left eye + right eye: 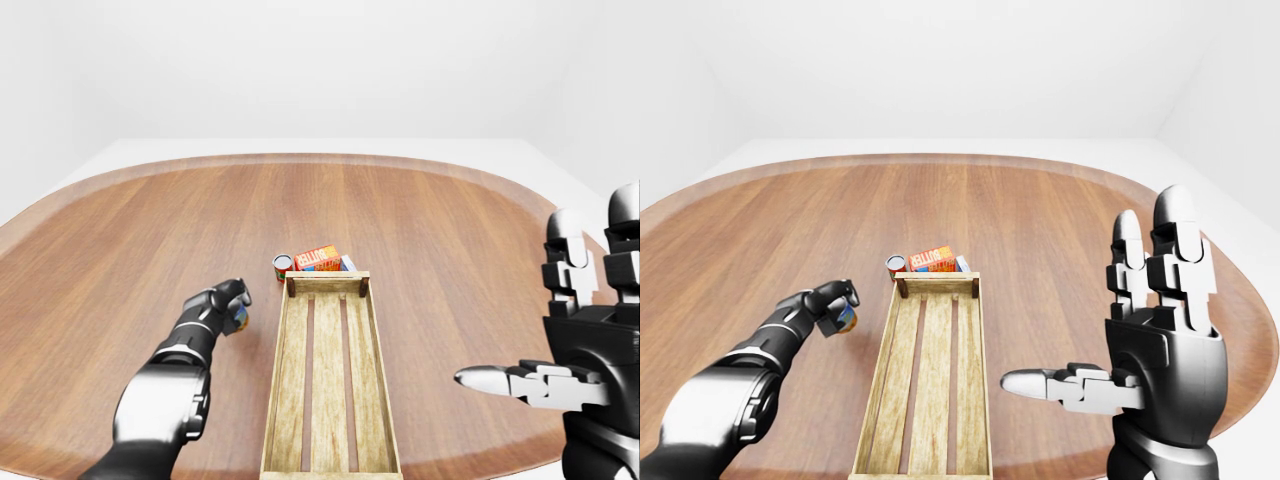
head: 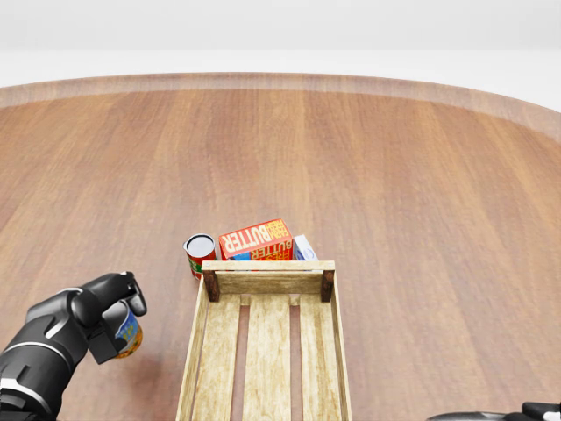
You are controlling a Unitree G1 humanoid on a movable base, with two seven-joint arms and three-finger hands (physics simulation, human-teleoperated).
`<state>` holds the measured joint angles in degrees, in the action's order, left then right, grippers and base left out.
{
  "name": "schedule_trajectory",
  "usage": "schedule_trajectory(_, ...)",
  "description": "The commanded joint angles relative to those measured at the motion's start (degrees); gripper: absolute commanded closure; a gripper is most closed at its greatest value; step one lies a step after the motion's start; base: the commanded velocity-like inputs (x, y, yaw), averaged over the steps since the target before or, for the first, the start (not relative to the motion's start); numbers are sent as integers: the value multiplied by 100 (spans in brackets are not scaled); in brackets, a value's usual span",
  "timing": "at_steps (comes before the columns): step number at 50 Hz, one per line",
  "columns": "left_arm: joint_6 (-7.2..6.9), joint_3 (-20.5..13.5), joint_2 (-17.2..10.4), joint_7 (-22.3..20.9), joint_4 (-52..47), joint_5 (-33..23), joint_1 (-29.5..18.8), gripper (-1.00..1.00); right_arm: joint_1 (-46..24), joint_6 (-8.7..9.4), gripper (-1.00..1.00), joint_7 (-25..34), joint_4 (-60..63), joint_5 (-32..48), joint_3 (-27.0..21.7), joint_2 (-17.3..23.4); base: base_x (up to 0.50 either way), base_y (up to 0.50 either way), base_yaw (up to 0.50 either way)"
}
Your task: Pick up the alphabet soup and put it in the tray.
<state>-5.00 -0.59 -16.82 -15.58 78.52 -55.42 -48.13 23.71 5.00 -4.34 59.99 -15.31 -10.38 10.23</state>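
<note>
While the wide oval wooden bench [image 2: 394,175] fills most of every view, the long slatted wooden tray [image 2: 267,342] lies on it along the lower middle of the head view, its short end wall with two dark corner posts toward the top of that view. The right hand [image 1: 1160,340] stands raised at the right of the right-eye view, well apart from the tray, palm upright, fingers straight and spread, thumb stuck out to the left, holding nothing. The left hand [image 2: 101,311] comes in from the lower left of the head view, to the left of the tray and apart from its side rail, with its dark fingers curled round the alphabet soup [image 2: 128,333]; the can's blue and orange label shows between the fingers, and a soft shadow lies on the wood beneath it. Just above the tray's end wall in the head view, a red butter box [image 2: 256,239] lies tilted, with a small blue-and-white carton [image 2: 304,248] just beside it on the right. A red can [image 2: 199,253] with a dark top stands upright just left of the butter box.
</note>
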Motion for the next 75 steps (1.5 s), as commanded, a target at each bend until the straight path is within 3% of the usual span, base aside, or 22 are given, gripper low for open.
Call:
schedule_trajectory(1,21,191,-203,-278,-286,265,-241,94,-2,0,-100,-24,0,-19,23,30,0,0,0)
schedule_trajectory(5,277,149,-292,-805,-553,416,-368,94,-5,0,-100,-45,0,7,53,41,0,0,0)
schedule_trajectory(8,331,217,-309,-1165,-945,402,-394,94,-13,0,-100,-80,0,-16,57,73,0,0,0)
schedule_trajectory(11,270,242,-277,-1448,-1506,335,-273,94,-33,0,-100,-91,0,-16,66,80,0,0,0)
schedule_trajectory(15,0,300,-116,-2107,-2759,10,120,94,-82,0,-100,-53,0,17,69,34,0,0,0)
schedule_trajectory(18,0,160,-60,-2442,-3755,-185,278,94,-88,0,-100,-54,0,14,71,40,0,0,0)
schedule_trajectory(20,0,63,-71,-2442,-4590,-204,430,94,-66,0,-100,-87,0,-24,67,84,0,0,0)
schedule_trajectory(24,0,10,6,-2442,-5172,-392,428,93,-89,0,-100,-90,0,-59,31,85,0,0,0)
schedule_trajectory(33,0,190,547,-2442,-6464,-914,648,93,-53,0,-100,-270,0,-72,188,248,0,0,0)
schedule_trajectory(46,0,507,1152,-2442,-5390,-1046,121,93,-28,0,-100,-350,0,-146,183,341,0,0,0)
schedule_trajectory(53,0,566,1356,-2442,-3831,-903,-513,93,19,0,-100,-325,0,-145,158,332,0,0,0)
schedule_trajectory(63,0,641,1496,-2442,-2096,-606,-1064,93,114,0,-100,-387,0,-248,117,411,0,0,0)
schedule_trajectory(71,52,756,1694,-2442,-1635,-442,-1078,93,121,0,-100,-431,0,-274,122,457,0,0,0)
schedule_trajectory(75,167,857,1793,-2442,-1555,-519,-944,93,105,0,-100,-470,0,-287,145,493,0,0,0)
